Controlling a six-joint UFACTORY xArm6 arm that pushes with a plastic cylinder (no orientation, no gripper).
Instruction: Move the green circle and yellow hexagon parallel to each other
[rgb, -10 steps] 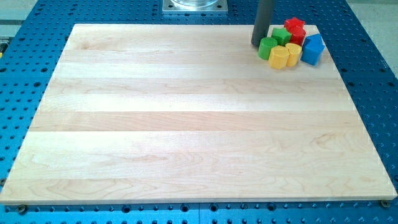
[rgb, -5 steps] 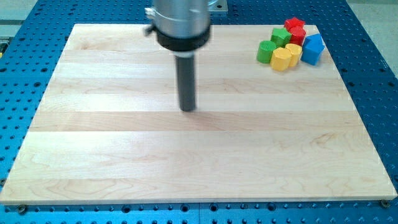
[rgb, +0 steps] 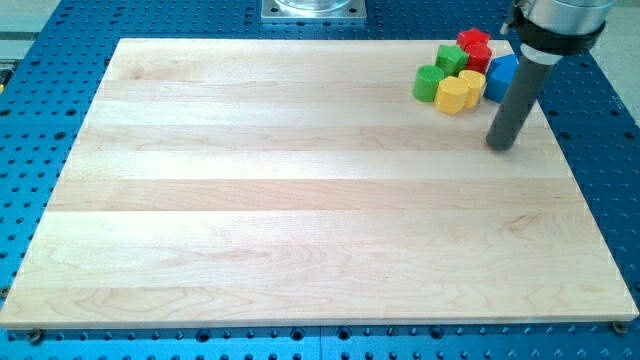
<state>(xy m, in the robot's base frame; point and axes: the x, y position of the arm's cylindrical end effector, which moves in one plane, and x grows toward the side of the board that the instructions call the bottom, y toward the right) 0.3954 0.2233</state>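
Observation:
The green circle (rgb: 429, 83) sits at the left of a tight cluster near the board's top right corner. The yellow hexagon (rgb: 452, 95) touches it on its right, a little lower. A second yellow block (rgb: 472, 83) lies just right of the hexagon. My tip (rgb: 500, 145) rests on the board below and to the right of the cluster, about 50 px from the hexagon, touching no block. The rod partly covers the blue block (rgb: 499, 74).
A second green block (rgb: 452, 58) and a red block (rgb: 475, 45) sit at the top of the cluster. The wooden board (rgb: 300, 200) lies on a blue perforated table. A metal mount (rgb: 313, 9) is at the view's top centre.
My tip went from the cluster's left side to the board's middle, then to the right, below the cluster. The green circle shifted slightly left.

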